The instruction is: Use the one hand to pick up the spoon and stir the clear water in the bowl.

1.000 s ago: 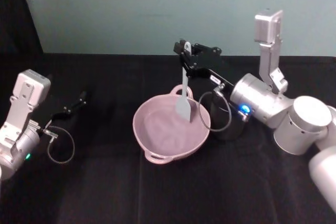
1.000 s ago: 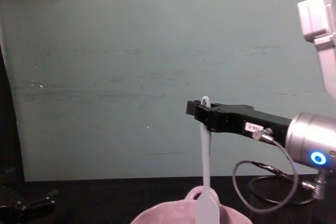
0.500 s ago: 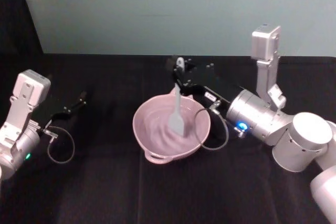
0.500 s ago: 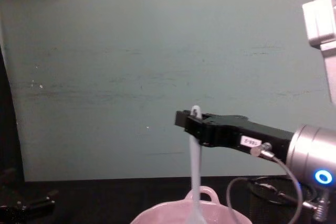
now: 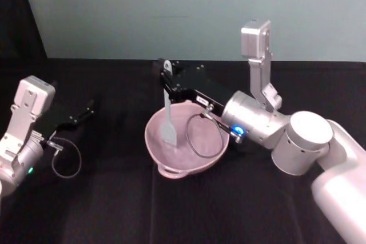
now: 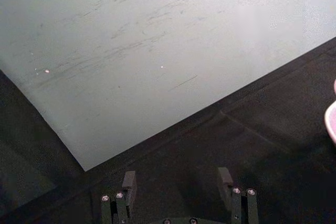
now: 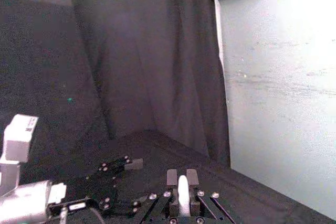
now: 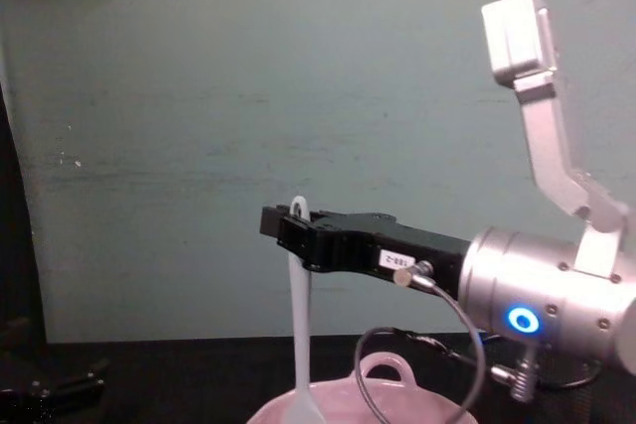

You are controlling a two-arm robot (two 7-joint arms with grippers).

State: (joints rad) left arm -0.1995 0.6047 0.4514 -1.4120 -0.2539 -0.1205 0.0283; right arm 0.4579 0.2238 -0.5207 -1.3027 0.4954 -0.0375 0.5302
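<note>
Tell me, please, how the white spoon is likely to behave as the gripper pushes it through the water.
Probably stiff: the spoon hangs straight from the right gripper without bending. Likely light: slim, held near its tip alone. Its flat head, inside the bowl, may twist in the grip. The left gripper sits parked at left.
</note>
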